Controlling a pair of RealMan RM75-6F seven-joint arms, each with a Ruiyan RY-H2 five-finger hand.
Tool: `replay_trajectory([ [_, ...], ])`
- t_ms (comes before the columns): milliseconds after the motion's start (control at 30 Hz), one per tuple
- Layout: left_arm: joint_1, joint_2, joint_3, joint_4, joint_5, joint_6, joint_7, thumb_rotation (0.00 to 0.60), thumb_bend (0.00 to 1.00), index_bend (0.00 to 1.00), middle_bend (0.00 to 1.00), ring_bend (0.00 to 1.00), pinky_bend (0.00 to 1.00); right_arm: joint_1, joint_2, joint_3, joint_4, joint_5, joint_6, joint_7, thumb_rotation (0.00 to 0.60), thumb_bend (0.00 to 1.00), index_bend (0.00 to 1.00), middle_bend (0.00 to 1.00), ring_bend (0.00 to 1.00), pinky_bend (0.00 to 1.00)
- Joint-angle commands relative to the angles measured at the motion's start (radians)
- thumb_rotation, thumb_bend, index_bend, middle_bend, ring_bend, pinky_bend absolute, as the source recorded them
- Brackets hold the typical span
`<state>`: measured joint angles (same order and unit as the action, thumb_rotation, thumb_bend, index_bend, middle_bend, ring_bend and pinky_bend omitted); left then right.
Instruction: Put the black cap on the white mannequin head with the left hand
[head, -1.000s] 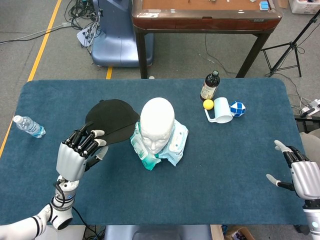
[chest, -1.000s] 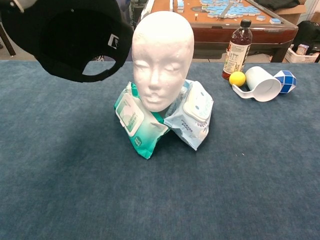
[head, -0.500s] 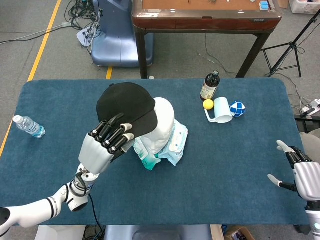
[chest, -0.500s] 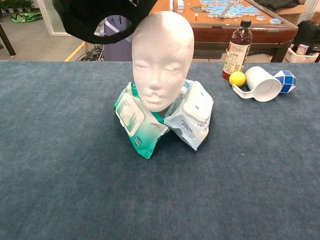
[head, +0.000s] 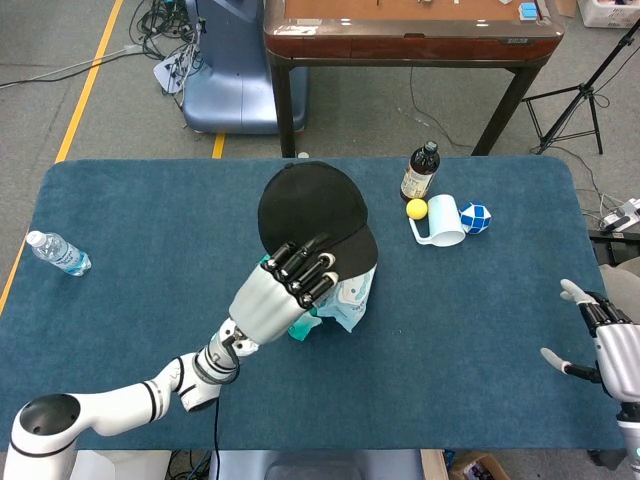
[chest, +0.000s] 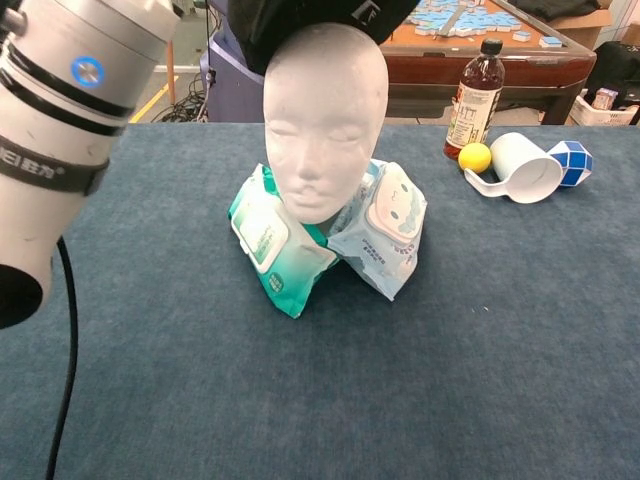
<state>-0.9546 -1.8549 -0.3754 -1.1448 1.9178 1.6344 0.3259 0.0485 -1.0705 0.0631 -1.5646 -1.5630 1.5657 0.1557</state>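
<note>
while the left hand (head: 285, 285) grips the one black cap (head: 312, 205) above the single white mannequin head (chest: 325, 120), two wipe packs (chest: 275, 245) flank it; right hand (head: 612, 345) spread, holding nothing.

The cap (chest: 310, 18) is held above the mannequin head (chest: 324, 125), which rests on wipe packs (chest: 385, 235) mid-table (chest: 150, 400)

Robot lab or workshop: blue-carpeted table (head: 480, 330) on a grey concrete floor (head: 90, 110), yellow floor tape (head: 88, 85), loose cables (head: 165, 25), tripod stand (head: 585, 95), and wooden table (head: 410, 30) behind.
</note>
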Motion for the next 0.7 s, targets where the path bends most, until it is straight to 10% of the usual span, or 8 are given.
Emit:
replay_trajectory([
  [33, -0.018, -0.036, 0.031, 0.042, -0.003, -0.010, -0.005, 0.600, 0.33, 0.81, 0.52, 0.26, 0.55, -0.002, 0.002, 0.000, 0.001, -0.001, 0.003, 0.006, 0.600, 0.00, 0.11, 0.28, 0.21, 0.39],
  [700, 0.053, -0.001, 0.179, -0.001, -0.071, -0.127, 0.081, 0.600, 0.33, 0.74, 0.52, 0.26, 0.55, 0.003, -0.002, 0.000, -0.002, 0.002, -0.010, -0.012, 0.600, 0.00, 0.11, 0.28, 0.21, 0.39],
])
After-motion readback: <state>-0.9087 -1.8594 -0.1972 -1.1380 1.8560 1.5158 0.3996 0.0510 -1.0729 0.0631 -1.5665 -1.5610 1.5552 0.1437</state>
